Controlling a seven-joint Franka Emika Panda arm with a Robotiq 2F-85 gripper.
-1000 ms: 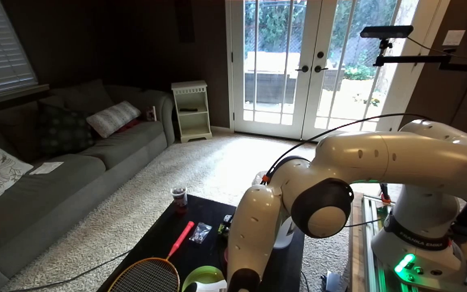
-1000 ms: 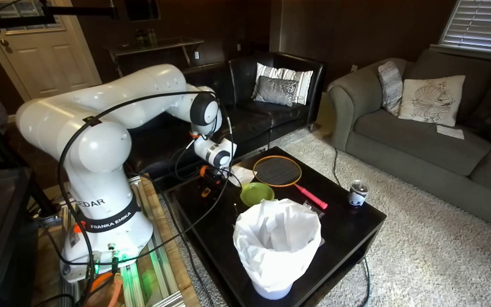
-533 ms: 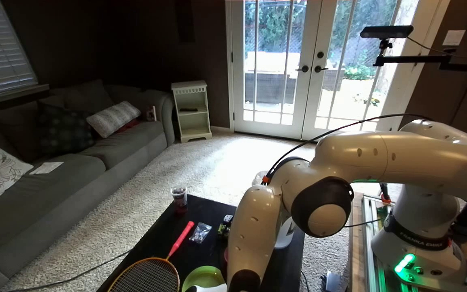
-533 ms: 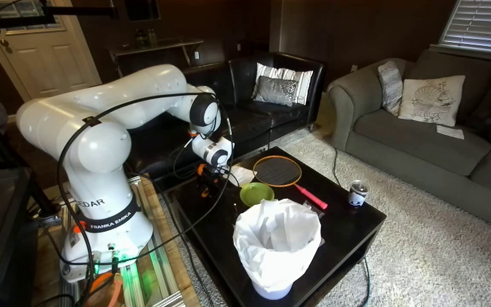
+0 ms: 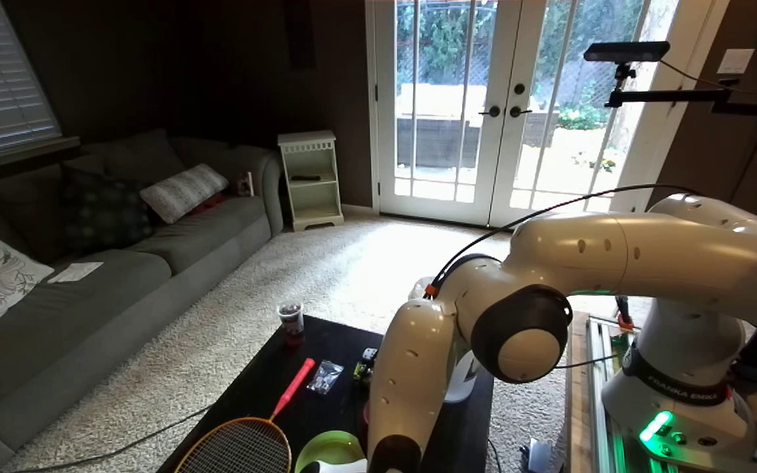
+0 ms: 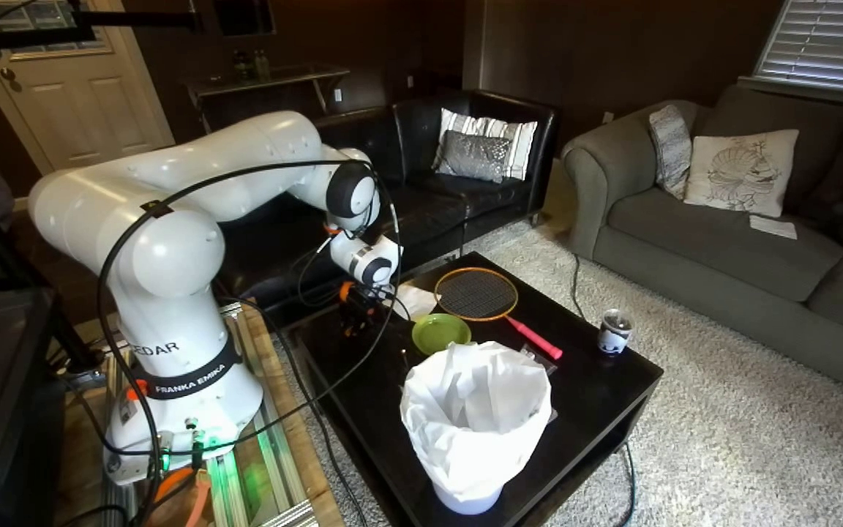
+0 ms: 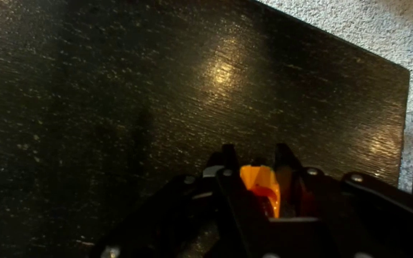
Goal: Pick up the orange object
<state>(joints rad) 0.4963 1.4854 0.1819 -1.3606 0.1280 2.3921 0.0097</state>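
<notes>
In the wrist view the orange object [image 7: 260,177], yellow-orange with a dark red hollow, sits between the two dark fingers of my gripper [image 7: 255,147]. Its left side lies against or just behind the left finger. A dim strip separates its right edge from the right finger, so contact on that side is unclear. The fingers stand a small gap apart, their tips reaching past the object over the dark tabletop. In an exterior view the gripper [image 6: 352,328] is low over the black table's far-left part, and the object there is mostly hidden by the fingers.
A green bowl [image 6: 441,333], a racket [image 6: 477,293] and a white-lined bin [image 6: 476,410] share the black table [image 6: 582,388]. A cup [image 5: 291,320], a small plastic bag [image 5: 325,377] and a small green-black item [image 5: 364,366] are also on it. A table corner [image 7: 403,73] lies near the gripper.
In an exterior view the wrist has shifted slightly left and the fingers look closer together. The orange patch at the fingertips shows less than before. The things on the table stay put.
</notes>
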